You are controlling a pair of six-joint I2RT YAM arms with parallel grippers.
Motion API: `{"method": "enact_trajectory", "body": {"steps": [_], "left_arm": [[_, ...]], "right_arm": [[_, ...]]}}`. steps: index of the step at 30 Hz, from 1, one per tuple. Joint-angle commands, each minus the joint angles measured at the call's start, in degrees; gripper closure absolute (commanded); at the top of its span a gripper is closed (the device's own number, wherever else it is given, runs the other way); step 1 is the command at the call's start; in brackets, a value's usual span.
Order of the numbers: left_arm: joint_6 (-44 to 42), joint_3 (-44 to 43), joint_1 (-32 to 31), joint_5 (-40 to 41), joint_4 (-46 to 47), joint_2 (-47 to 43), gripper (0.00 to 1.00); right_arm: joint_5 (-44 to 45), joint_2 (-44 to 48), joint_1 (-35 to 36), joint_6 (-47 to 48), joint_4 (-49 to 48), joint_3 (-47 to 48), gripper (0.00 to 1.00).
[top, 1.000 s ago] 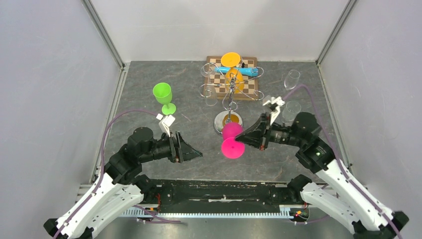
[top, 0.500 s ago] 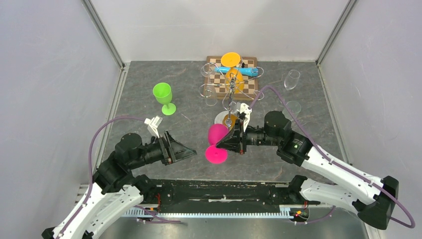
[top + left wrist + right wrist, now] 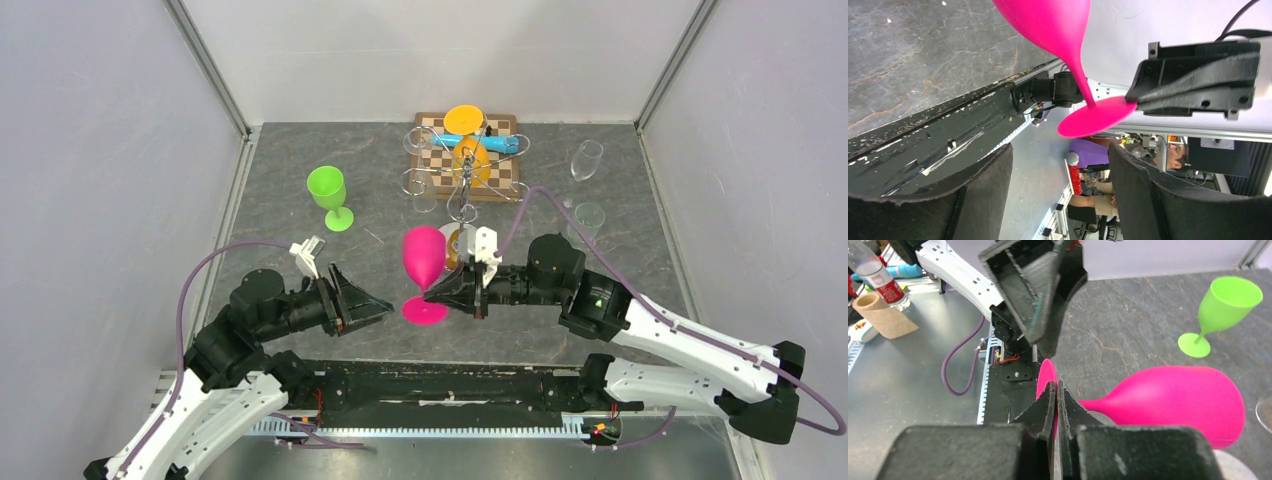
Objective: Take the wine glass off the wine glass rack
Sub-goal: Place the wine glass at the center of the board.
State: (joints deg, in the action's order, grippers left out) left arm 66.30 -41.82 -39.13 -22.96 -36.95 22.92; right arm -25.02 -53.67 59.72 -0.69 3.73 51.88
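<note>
- right gripper [image 3: 430,294]: jaws fully closed, pinching the foot rim of the pink wine glass [image 3: 424,256]
- pink wine glass: off the wine glass rack [image 3: 464,186], just in front of its round base, almost on its side, bowl toward the back of the table
- can't tell if the foot touches the table [image 3: 290,170]
- left gripper [image 3: 380,305]: jaws wide, nothing between them, aimed at the glass foot, close but not touching
- orange glass [image 3: 464,119] hangs on the rack
- green glass [image 3: 327,188] stands upright on the table, well left of the rack

No legible text, label or number anywhere.
</note>
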Motion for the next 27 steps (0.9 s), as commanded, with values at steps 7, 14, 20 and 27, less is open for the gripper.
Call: {"method": "enact_trajectory", "body": {"steps": [7, 14, 20, 27], "left_arm": [[6.41, 0.17, -0.28, -2.28, 4.26, 0.68, 0.24], [7.17, 1.59, -0.25, -1.30, 3.58, -0.76, 0.24], [7.10, 3.05, -0.28, -1.13, 4.93, 0.12, 0.24], [8.01, 3.87, -0.25, -0.83, 7.94, 0.41, 0.24]], "right_arm": [[7.79, -3.88, 9.19, 14.12, -0.86, 4.89, 1.00], [10.22, -4.73, 13.93, 18.00, -7.04, 3.67, 1.00], [11.74, -6.48, 17.19, 21.22, -8.57, 4.51, 1.00], [14.36, -7.80, 19.78, 23.35, -8.88, 4.81, 1.00]]}}
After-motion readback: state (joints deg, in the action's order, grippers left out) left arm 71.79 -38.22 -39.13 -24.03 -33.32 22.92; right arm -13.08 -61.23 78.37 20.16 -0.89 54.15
